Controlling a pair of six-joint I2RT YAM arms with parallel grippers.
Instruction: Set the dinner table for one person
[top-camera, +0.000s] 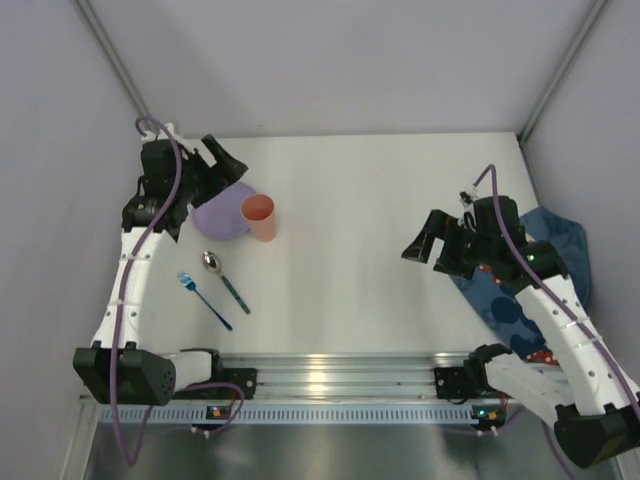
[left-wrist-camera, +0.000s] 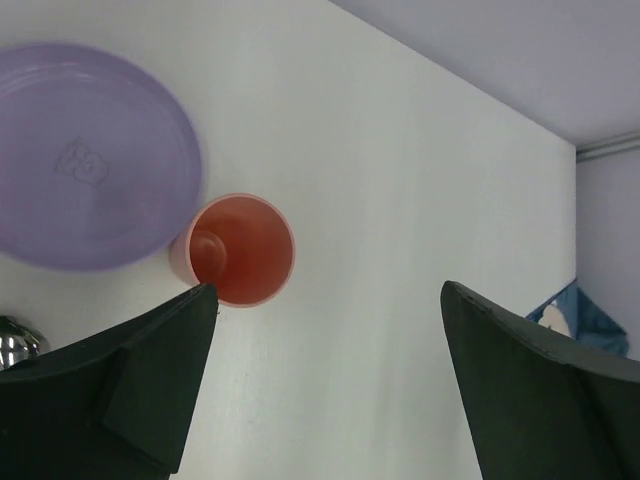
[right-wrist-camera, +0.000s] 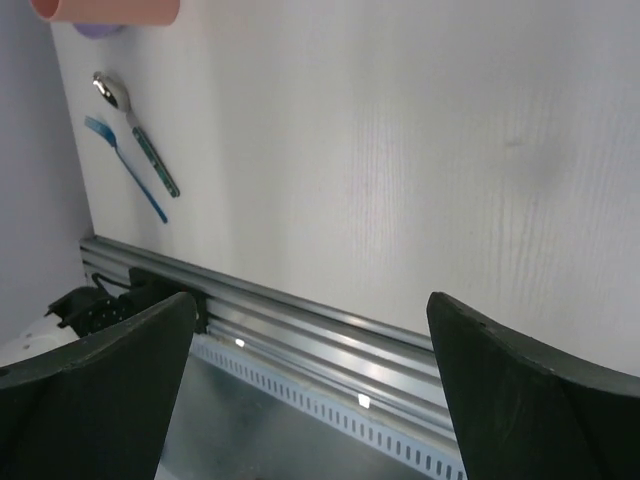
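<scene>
On the white dinner table (top-camera: 380, 220) a purple plate (top-camera: 222, 211) lies at the far left, with an orange cup (top-camera: 260, 217) upright at its right edge. A spoon (top-camera: 224, 278) and a blue fork (top-camera: 203, 299) lie in front of them. My left gripper (top-camera: 224, 160) is open and empty, raised over the plate's far side; its view shows the plate (left-wrist-camera: 90, 155) and the cup (left-wrist-camera: 240, 248). My right gripper (top-camera: 424, 243) is open and empty above the table's right part. Its view shows the spoon (right-wrist-camera: 132, 126) and fork (right-wrist-camera: 125, 167).
A dark blue printed placemat (top-camera: 520, 295) lies crumpled at the right edge under my right arm; its corner shows in the left wrist view (left-wrist-camera: 580, 315). A ribbed aluminium rail (top-camera: 330, 375) runs along the near edge and shows in the right wrist view (right-wrist-camera: 330, 330). Grey walls enclose the table.
</scene>
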